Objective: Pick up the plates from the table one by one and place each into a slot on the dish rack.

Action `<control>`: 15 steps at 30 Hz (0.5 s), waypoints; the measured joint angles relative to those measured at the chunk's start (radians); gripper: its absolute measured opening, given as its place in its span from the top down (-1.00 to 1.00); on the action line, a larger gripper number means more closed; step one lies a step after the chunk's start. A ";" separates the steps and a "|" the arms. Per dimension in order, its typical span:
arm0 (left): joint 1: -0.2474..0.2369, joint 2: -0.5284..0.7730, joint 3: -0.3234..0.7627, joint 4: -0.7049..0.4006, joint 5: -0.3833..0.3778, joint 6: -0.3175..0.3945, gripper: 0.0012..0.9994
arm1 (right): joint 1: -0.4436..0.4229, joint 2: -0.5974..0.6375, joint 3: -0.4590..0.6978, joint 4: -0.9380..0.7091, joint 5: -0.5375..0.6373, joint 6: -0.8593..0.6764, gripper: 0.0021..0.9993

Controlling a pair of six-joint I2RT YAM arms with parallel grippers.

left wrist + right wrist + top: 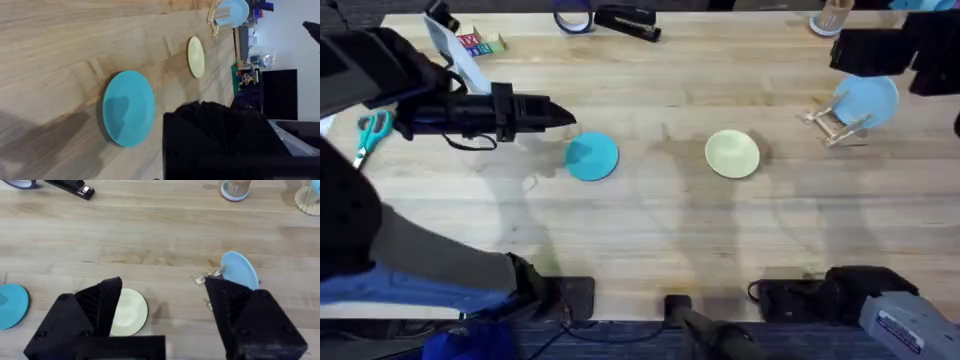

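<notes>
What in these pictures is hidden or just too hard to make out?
- Left gripper: overhead, too dark to tell whether it is open.
- Yellow plate: right wrist view, a finger covers one side.
- Dish rack: overhead, the light blue plate hides its slots.
- Small coloured items: overhead, too small to identify.

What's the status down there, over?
Left claw hovering beside the teal plate, empty. Right claw open, above the table. Light-blue plate racked in the dish rack; yellow-green plate flat, nothing blocking it.
</notes>
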 joint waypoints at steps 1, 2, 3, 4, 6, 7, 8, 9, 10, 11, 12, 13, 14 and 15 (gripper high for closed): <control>0.000 0.014 0.000 0.007 -0.001 0.003 0.93 | 0.000 0.000 0.000 0.000 0.000 0.000 -0.99; 0.000 0.058 0.000 0.026 -0.007 0.011 0.93 | 0.000 0.000 0.000 0.000 0.000 0.000 -0.99; 0.000 0.073 0.000 0.033 -0.010 0.014 0.93 | 0.000 0.000 0.000 0.000 0.000 0.000 -0.99; 0.000 0.087 0.000 0.040 -0.014 0.016 0.93 | 0.000 0.000 0.000 0.000 0.000 0.000 -0.99; 0.000 0.116 0.000 0.050 -0.022 0.017 0.93 | 0.000 0.000 0.000 0.000 0.000 0.000 -0.99; 0.000 0.129 0.000 0.055 -0.026 0.017 0.93 | 0.000 0.000 0.000 0.000 0.000 0.000 -0.99; 0.000 0.143 0.000 0.060 -0.028 0.017 0.93 | 0.000 0.000 0.000 0.000 0.000 0.000 -0.99; 0.000 0.157 0.000 0.066 -0.029 0.017 0.93 | 0.000 0.000 0.000 0.000 0.000 0.000 -0.99; 0.000 0.168 0.000 0.072 -0.030 0.017 0.93 | 0.000 0.000 0.000 0.000 0.000 0.000 -0.99; 0.000 0.179 0.000 0.079 -0.031 0.017 0.93 | 0.000 0.000 0.000 0.000 0.000 0.000 -0.99; 0.000 0.188 0.000 0.083 -0.032 0.018 0.93 | 0.000 0.000 0.000 0.000 0.000 0.000 -0.99; 0.000 0.196 0.000 0.087 -0.033 0.017 0.92 | 0.000 0.000 0.000 0.000 0.000 0.000 -0.99; 0.000 0.204 0.000 0.090 -0.034 0.018 0.93 | 0.000 0.000 0.000 0.000 0.000 0.000 -0.99; 0.000 0.213 0.001 0.095 -0.037 0.018 0.93 | 0.000 0.000 0.000 0.000 0.000 0.000 -0.99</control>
